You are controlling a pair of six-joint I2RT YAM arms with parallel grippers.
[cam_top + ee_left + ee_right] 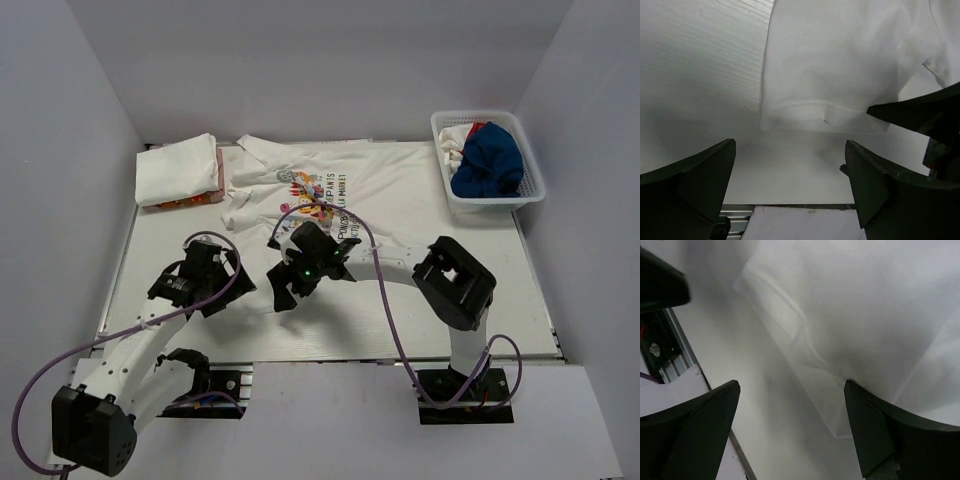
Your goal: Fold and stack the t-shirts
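Observation:
A white t-shirt [385, 190] with a multicolour cartoon print lies spread across the middle of the table, one sleeve toward the front left. A folded white t-shirt [178, 168] lies at the far left. A royal blue t-shirt [490, 160] is bunched in the basket with white and red cloth. My left gripper [225, 285] hovers open over bare table just in front of the sleeve hem [810, 107]; nothing is between its fingers [700, 185]. My right gripper [285, 290] stands open close beside it, one finger [880, 425] at the shirt's edge [815, 365].
The white lattice basket [530, 160] stands at the back right corner. Orange-printed cloth [185, 202] peeks out under the folded shirt. The table's near edge with its metal rail [740, 220] runs just in front of both grippers. The right gripper's finger [920, 115] crowds the left wrist view.

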